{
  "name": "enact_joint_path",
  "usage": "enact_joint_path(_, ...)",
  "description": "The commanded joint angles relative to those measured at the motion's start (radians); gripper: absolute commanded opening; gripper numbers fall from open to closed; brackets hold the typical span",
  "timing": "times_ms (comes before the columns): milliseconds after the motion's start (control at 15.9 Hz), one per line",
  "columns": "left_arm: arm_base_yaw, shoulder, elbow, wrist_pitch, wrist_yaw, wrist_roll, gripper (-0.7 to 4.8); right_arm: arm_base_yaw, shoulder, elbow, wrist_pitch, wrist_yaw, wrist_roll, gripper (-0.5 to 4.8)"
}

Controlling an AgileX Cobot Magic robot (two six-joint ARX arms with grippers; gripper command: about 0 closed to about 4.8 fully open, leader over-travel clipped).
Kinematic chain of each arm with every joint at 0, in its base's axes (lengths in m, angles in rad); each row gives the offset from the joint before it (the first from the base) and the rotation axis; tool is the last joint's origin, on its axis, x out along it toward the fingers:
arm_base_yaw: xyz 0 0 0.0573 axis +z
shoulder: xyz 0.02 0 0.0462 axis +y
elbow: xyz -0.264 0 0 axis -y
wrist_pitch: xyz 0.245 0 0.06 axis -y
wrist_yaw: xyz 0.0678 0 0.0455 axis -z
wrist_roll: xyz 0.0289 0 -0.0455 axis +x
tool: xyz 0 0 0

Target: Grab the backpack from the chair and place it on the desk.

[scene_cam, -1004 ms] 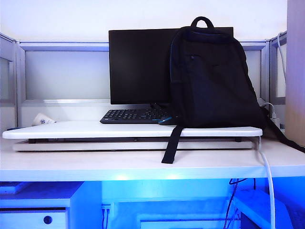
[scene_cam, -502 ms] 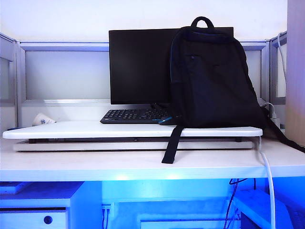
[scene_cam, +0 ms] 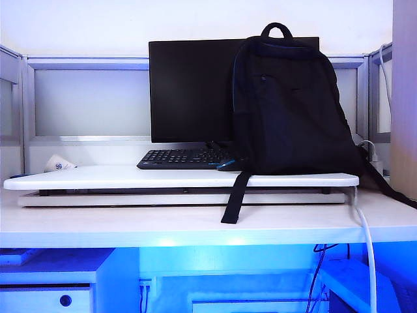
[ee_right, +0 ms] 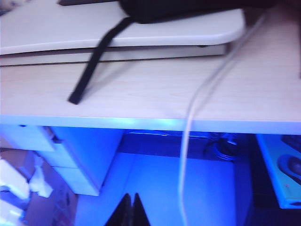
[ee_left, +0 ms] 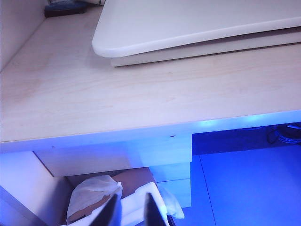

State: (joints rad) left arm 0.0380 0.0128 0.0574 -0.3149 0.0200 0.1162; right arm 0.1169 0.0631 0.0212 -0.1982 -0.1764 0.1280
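Counting one backpack [scene_cam: 287,104], two tools

A: Which parts are obscured?
B: The backpack [scene_cam: 287,107] covers the right portion of the monitor [scene_cam: 189,91] and the keyboard's [scene_cam: 182,158] right end.

A: In the wrist views?
B: The right wrist view is blurred and crops the backpack. Only the fingertips of the left gripper [ee_left: 128,214] and right gripper [ee_right: 130,207] show.

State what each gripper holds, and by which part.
Nothing. Left gripper open and right gripper shut, both empty, below desk; backpack stands free.
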Motion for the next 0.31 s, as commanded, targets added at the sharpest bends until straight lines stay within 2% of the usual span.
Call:
enact_joint_path(63,0.0,0.001,-0.001,-0.027,0.011,-0.001,0.8,0.0,0.0,0.002,-0.014,-0.012,0.014,-0.05)
enact_joint_path(188,0.0,0.001,-0.001,-0.027,0.01,0.0,0.8,0.001,0.0,0.002,-0.007,-0.079,0.077,0.01)
enact_joint_path(314,0.0,0.001,-0.001,-0.027,0.01,0.0,0.8,0.0,0.0,0.002,-0.007,-0.044,0.078,0.01)
